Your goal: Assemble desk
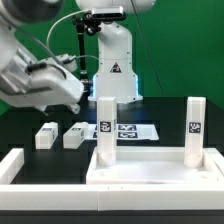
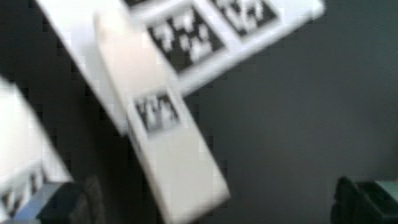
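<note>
The desk's white tabletop panel (image 1: 150,168) lies at the front with two white legs standing on it, one on the exterior view's left (image 1: 105,124) and one on its right (image 1: 193,124). Two more legs (image 1: 47,135) (image 1: 75,135) lie loose on the black table. My gripper (image 1: 80,98) hovers above the two loose legs. In the wrist view, one loose tagged leg (image 2: 160,130) runs down between my spread fingers (image 2: 374,200). My gripper (image 2: 214,206) is open and the leg is clear of the right finger.
The marker board (image 1: 128,130) lies behind the legs and shows in the wrist view (image 2: 196,30). White border bars (image 1: 20,165) edge the work area. The robot base (image 1: 115,60) stands at the back. Another white tagged part (image 2: 22,160), blurred, sits at the wrist view's edge.
</note>
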Motion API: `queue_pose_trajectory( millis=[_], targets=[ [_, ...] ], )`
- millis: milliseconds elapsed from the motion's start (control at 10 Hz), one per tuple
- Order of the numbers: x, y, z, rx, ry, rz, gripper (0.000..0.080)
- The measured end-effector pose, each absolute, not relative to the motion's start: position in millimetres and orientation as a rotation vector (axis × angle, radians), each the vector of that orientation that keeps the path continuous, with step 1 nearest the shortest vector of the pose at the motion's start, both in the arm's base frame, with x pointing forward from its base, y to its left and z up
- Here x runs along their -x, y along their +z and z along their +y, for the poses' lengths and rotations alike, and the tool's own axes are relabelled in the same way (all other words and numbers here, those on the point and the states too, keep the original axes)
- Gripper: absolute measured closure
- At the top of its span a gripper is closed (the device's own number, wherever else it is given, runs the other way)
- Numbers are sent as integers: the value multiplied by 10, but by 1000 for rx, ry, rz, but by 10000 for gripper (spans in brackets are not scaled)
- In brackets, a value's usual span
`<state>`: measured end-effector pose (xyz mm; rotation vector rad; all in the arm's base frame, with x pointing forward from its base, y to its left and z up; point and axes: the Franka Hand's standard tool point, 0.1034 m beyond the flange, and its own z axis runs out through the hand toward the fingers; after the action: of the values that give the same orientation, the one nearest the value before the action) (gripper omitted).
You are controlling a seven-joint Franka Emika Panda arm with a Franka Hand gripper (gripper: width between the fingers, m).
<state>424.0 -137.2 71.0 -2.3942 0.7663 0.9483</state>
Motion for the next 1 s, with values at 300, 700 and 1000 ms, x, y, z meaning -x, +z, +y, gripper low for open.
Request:
queue_pose_trajectory(
  millis=[300, 700, 1000],
  targets=[
    [-4183, 543, -1324, 2332, 1094, 724, 151],
    [-4109, 396, -1273, 2319, 1138, 723, 151],
    [-4103, 297, -1213, 2325, 1160, 710, 151]
  ],
)
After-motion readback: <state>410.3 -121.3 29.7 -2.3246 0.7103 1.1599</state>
